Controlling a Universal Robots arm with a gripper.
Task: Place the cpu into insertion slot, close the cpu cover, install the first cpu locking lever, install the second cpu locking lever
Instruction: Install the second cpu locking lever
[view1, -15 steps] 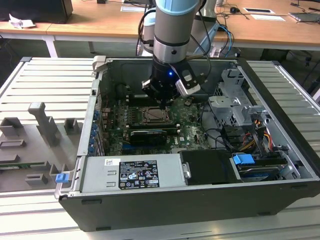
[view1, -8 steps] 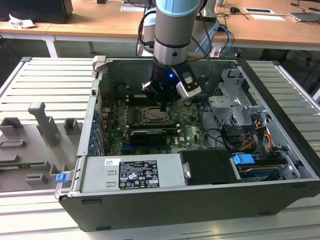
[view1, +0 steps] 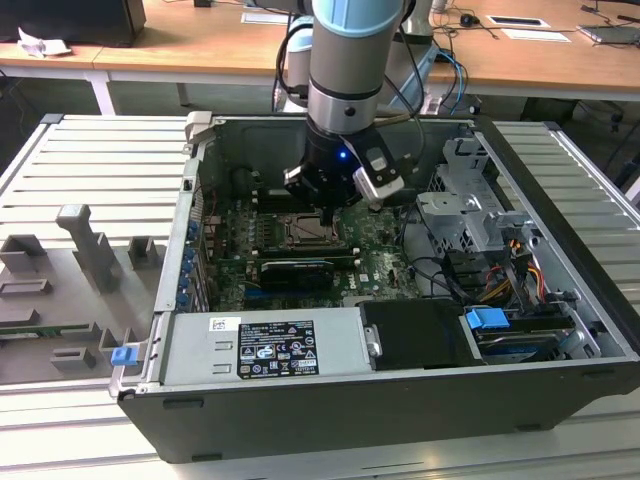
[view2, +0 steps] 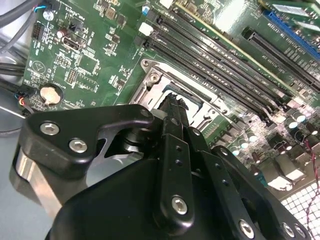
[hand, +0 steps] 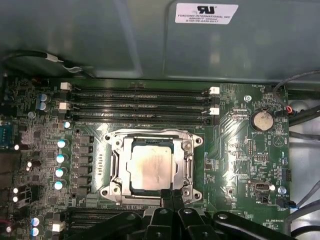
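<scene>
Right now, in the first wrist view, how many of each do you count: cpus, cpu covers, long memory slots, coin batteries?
cpu: 1
cpu cover: 1
memory slots: more than 4
coin battery: 1
Total: more than 7

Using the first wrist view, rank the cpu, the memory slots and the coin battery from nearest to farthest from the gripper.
1. The cpu: seated in the socket under the closed cover, just beyond the gripper tips.
2. The memory slots: long black rows past the socket, on its far side from the gripper.
3. The coin battery: round silver cell out to the socket's side, on the green board.
</scene>
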